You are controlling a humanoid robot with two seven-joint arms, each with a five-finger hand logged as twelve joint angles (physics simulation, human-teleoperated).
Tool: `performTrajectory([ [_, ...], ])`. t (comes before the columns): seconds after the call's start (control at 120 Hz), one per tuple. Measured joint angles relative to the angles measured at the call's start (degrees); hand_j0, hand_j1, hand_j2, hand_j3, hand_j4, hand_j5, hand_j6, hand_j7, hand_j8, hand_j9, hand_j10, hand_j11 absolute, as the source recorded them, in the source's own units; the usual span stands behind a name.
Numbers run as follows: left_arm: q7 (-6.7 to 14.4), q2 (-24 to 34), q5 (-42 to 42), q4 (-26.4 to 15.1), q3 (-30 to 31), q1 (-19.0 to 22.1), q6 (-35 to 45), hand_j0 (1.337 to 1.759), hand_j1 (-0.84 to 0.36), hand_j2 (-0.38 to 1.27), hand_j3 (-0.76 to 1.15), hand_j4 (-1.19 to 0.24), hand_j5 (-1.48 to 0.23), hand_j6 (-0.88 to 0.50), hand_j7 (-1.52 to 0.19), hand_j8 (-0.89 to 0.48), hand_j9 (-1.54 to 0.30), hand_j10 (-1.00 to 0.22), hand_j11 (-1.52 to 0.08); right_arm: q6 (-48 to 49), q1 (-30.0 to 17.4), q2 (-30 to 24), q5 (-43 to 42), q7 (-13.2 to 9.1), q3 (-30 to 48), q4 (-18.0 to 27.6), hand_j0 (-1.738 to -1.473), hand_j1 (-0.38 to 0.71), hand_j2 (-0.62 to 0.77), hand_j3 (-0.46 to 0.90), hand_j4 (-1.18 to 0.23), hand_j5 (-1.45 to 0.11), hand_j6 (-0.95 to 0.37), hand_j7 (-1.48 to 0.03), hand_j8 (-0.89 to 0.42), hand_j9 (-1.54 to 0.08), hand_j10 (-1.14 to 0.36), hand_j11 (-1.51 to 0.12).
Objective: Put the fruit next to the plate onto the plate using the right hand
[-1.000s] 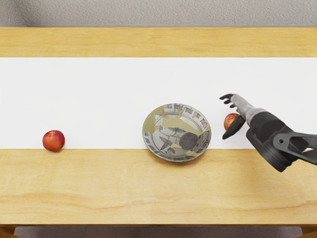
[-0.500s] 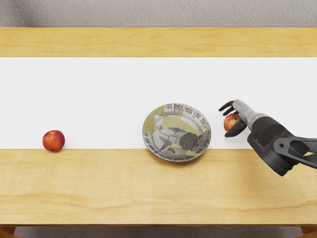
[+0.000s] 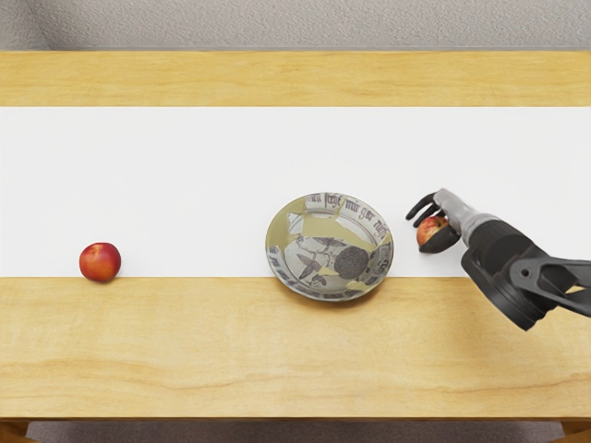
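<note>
A patterned plate (image 3: pixel 330 245) lies on the white runner near the middle of the table. Just right of it sits a small red apple (image 3: pixel 428 231), and my right hand (image 3: pixel 428 224) is curled around it, fingers over its far side and thumb under its near side. Most of the apple shows between the fingers and thumb. Whether it still rests on the runner I cannot tell. The right arm (image 3: pixel 517 272) comes in from the right edge. The left hand is out of view.
A second red apple (image 3: pixel 100 261) lies far to the left at the runner's near edge. The white runner (image 3: pixel 185 185) crosses the wooden table (image 3: pixel 277 341) from side to side.
The right hand's fingers, spread a second ago beside the apple, have curled in and closed around it. The apple and plate have stayed where they were.
</note>
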Motion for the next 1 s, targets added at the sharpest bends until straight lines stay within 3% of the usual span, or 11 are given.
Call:
performTrajectory([
  [0.35,0.0,0.0,0.0,0.0,0.0,0.0,0.0,1.658,0.35,0.00,0.00,0.00,0.00,0.00,0.00,0.00,0.00,0.00,0.00,0.3,2.8,-0.6,0.4,-0.1,5.8,0.1,-1.652,0.27,0.06,0.00,-0.64,-0.85,-0.59,-0.84,-0.34,-0.85,-0.40,-0.84],
  [0.667,0.0,0.0,0.0,0.0,0.0,0.0,0.0,1.658,0.35,0.00,0.00,0.00,0.00,0.00,0.00,0.00,0.00,0.00,0.00,0.5,5.9,8.3,0.5,0.0,6.4,0.3,-1.652,0.28,0.09,0.00,-0.65,-0.88,-0.58,-0.86,-0.33,-0.88,-0.39,-0.85],
  [0.833,0.0,0.0,0.0,0.0,0.0,0.0,0.0,1.658,0.35,0.00,0.00,0.00,0.00,0.00,0.00,0.00,0.00,0.00,0.00,0.5,3.6,12.5,0.5,0.0,6.0,-0.1,-1.652,0.27,0.09,0.00,-0.65,-0.91,-0.60,-0.87,-0.32,-0.90,-0.39,-0.86],
  [1.0,0.0,0.0,0.0,0.0,0.0,0.0,0.0,1.658,0.35,0.00,0.00,0.00,0.00,0.00,0.00,0.00,0.00,0.00,0.00,0.4,1.6,15.3,0.6,0.0,5.8,-0.7,-1.654,0.26,0.20,0.00,-0.66,-0.91,-0.63,-0.88,-0.36,-0.92,-0.40,-0.87],
])
